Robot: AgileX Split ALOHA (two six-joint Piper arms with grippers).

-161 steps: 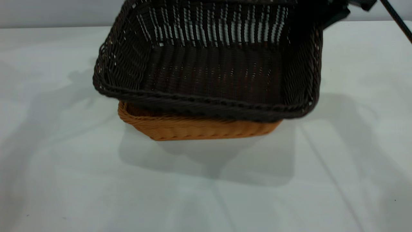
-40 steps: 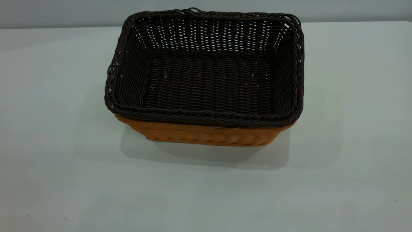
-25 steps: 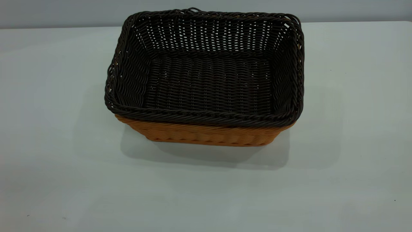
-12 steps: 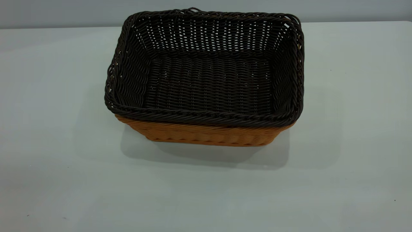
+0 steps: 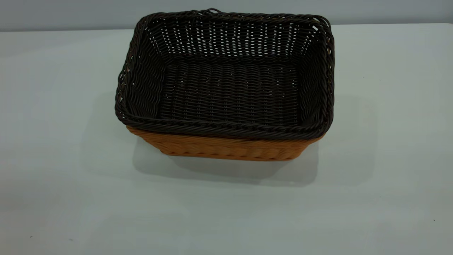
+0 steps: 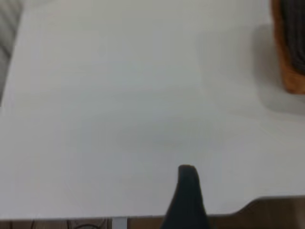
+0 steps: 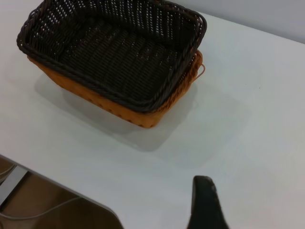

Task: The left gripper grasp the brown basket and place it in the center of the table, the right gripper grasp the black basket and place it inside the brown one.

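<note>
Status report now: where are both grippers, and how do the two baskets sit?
Left gripper and right gripper both back near table edges, holding nothing. Black basket nested inside brown basket, mid-table. Nothing in the way.

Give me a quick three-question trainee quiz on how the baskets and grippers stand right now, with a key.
1. True or false: the black basket sits nested inside the brown basket.
2. Multiple choice: what lies inside the black basket? A) a cloth B) nothing visible C) fruit
3. Fill in: in its wrist view, the right gripper is ____ the baskets, above the table.

Key: 1 true. 2 B. 3 apart from; only one dark finger shows. The left gripper is likewise apart from the baskets, near the table's edge.
</note>
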